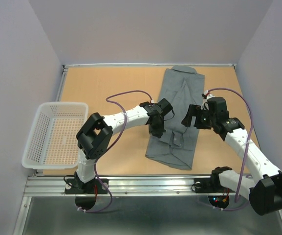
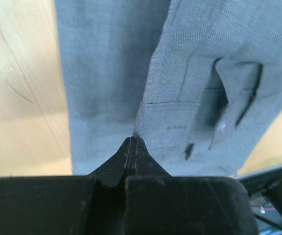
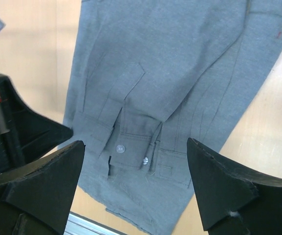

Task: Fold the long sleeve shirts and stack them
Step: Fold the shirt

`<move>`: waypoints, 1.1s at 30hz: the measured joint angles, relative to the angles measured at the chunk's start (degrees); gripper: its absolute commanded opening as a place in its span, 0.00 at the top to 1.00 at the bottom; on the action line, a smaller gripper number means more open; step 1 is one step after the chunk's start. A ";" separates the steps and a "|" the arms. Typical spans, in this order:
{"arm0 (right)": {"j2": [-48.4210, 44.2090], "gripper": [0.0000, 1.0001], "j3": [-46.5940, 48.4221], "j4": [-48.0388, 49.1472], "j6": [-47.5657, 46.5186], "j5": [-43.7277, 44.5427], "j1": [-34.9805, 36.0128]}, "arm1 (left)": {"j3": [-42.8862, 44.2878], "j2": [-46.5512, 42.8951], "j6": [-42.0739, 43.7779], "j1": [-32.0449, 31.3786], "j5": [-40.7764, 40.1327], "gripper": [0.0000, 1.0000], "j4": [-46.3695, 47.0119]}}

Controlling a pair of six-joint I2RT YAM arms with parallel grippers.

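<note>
One shirt (image 1: 182, 95) in view, mid-grey. It lies flat on the tabletop (image 1: 111, 83), right of centre, collar at the far end and hem toward the arm bases.

Progress, my read: the lengthwise folds look done. Both sides and both sleeves are turned in over the body, which leaves a long narrow strip. The two cuffs (image 3: 131, 142) sit side by side near the hem end. The crosswise folds are not done yet, and neither is stacking. I see no second shirt to stack with. I call it roughly halfway.

Left gripper (image 2: 132, 142): jaws together, tips right at the corner of a cuff on the shirt's left edge. I cannot tell if any cloth is pinched between them.

Right gripper (image 3: 135, 147): jaws wide apart, holding nothing, hanging over the cuffs at the near end of the strip.

Materials:
- **Shirt cloth:** thin, matte, fine woven, limp. A faint weave grain shows in the left wrist view.
- **Shirt details:** soft creases and overlapping layers, with stitched hems and cuff bands. The cuff slit gapes a little.
- **Buttons (image 3: 120, 148):** small, pale, round, slightly glossy.
- **Tabletop:** tan, smooth, wood-look, with some glare.
- **Basket (image 1: 57, 105):** white plastic mesh, rigid, rectangular with flared walls. It sits at the tabletop's left edge, well apart from the shirt.
</note>
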 measured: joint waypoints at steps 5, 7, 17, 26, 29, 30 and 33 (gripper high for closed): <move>0.02 0.10 0.00 -0.28 0.39 1.92 0.00 | 0.04 -0.11 0.35 -0.28 0.76 1.00 0.28; 0.02 0.10 0.00 -0.31 0.63 2.32 0.00 | 0.04 1.01 0.33 -0.28 1.01 1.00 0.35; 0.00 0.10 0.00 -0.37 2.89 4.87 0.00 | -1.40 1.57 0.35 -0.26 0.92 0.90 0.94; 6.03 0.14 3.30 -0.96 5.42 6.08 -0.17 | -0.52 0.81 1.68 -0.26 -1.92 0.31 -0.20; 11.98 0.17 7.37 0.22 6.45 4.79 -1.90 | 1.38 -0.52 3.28 -0.24 -3.54 0.32 -0.90; 14.12 0.19 9.07 1.20 6.95 3.98 -2.86 | 2.34 -1.01 4.00 -0.24 -3.98 0.33 -0.92; 19.82 0.25 13.38 4.90 9.05 1.09 -5.99 | 5.64 -1.66 7.52 -0.22 -4.81 0.42 -0.42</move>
